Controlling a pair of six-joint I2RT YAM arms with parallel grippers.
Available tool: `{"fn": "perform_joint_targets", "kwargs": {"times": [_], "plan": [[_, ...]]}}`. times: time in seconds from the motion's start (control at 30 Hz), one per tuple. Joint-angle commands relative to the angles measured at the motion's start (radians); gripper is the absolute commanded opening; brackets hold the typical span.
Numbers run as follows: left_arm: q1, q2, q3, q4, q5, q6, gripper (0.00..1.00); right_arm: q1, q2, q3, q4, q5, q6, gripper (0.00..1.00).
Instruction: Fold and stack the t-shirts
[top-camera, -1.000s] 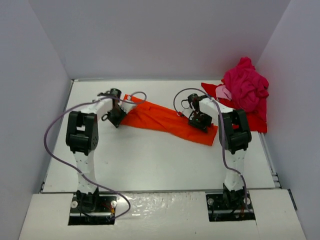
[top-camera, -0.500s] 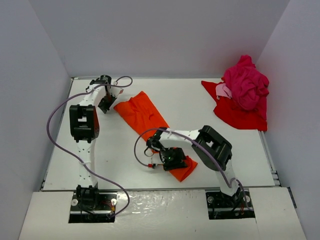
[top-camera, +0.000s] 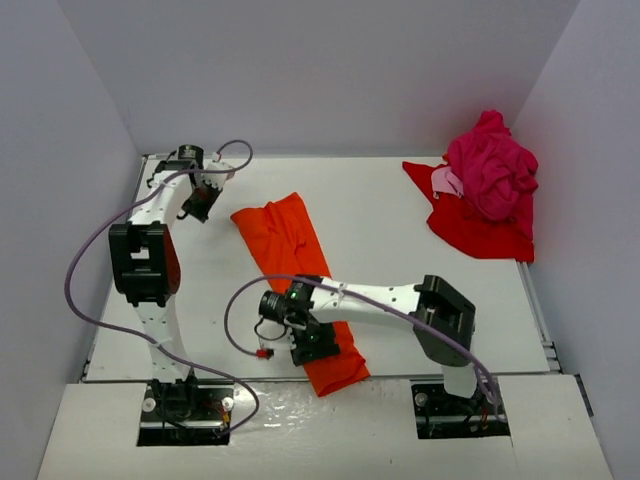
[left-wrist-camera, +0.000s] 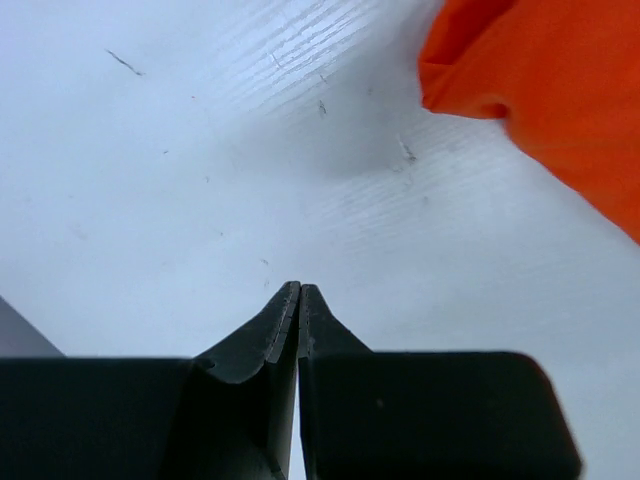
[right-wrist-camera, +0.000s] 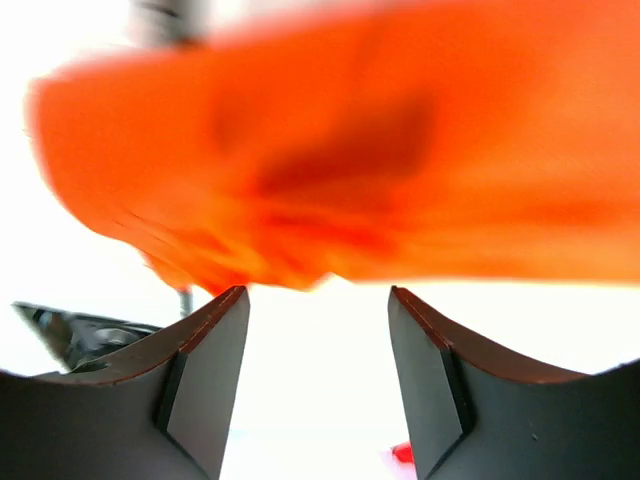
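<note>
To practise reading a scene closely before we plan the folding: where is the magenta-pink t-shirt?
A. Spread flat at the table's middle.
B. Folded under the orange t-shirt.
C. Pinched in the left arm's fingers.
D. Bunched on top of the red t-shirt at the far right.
D: the magenta-pink t-shirt sits in a crumpled heap on the red t-shirt, at the far right corner of the table.

A plain bright orange-red t-shirt (top-camera: 285, 235) lies on a white table (top-camera: 420, 270), with a plain red t-shirt (top-camera: 470, 232) and a plain magenta-pink t-shirt (top-camera: 492, 170). The left arm (top-camera: 145, 265) and right arm (top-camera: 375, 297) are white with black joint housings and purple cables (top-camera: 70, 285). The left gripper (left-wrist-camera: 300, 290) and right gripper (right-wrist-camera: 318, 300) are black. The enclosure walls (top-camera: 300, 70) are pale grey.
</note>
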Motion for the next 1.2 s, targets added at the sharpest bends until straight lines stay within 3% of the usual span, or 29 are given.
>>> {"fn": "perform_joint_targets", "kwargs": {"times": [0.0,0.13,0.27,0.6,0.8,0.9,0.93,1.0,1.07,1.17], "plan": [[-0.012,-0.267,-0.023,-0.029,0.157,0.015,0.0,-0.147,-0.194,0.102,0.0,0.313,0.05,0.56],[-0.065,-0.365,-0.111,-0.079,0.193,0.052,0.0,-0.361,-0.315,0.128,0.071,0.392,0.036,0.57],[-0.139,-0.38,-0.177,-0.109,0.202,0.074,0.0,-0.483,-0.415,0.082,0.186,0.403,0.003,0.56],[-0.218,-0.177,-0.239,-0.078,0.258,0.09,0.0,-0.656,-0.557,0.033,0.253,0.353,0.033,0.57],[-0.21,0.014,-0.155,-0.063,0.174,0.062,0.0,-0.693,-0.592,0.001,0.252,0.317,0.054,0.58],[-0.21,0.166,0.073,-0.148,0.111,0.004,0.0,-0.725,-0.604,0.0,0.252,0.277,0.063,0.58],[-0.209,0.212,0.08,-0.171,0.086,0.003,0.0,-0.732,-0.604,-0.002,0.25,0.269,0.063,0.58],[-0.209,0.357,0.37,-0.259,0.048,-0.04,0.0,-0.752,-0.599,-0.002,0.249,0.252,0.072,0.58],[-0.213,0.483,0.534,-0.342,0.032,-0.053,0.0,-0.769,-0.598,-0.008,0.249,0.22,0.077,0.58],[-0.228,0.671,0.931,-0.452,0.029,-0.055,0.0,-0.806,-0.595,-0.016,0.249,0.183,0.081,0.58]]}}
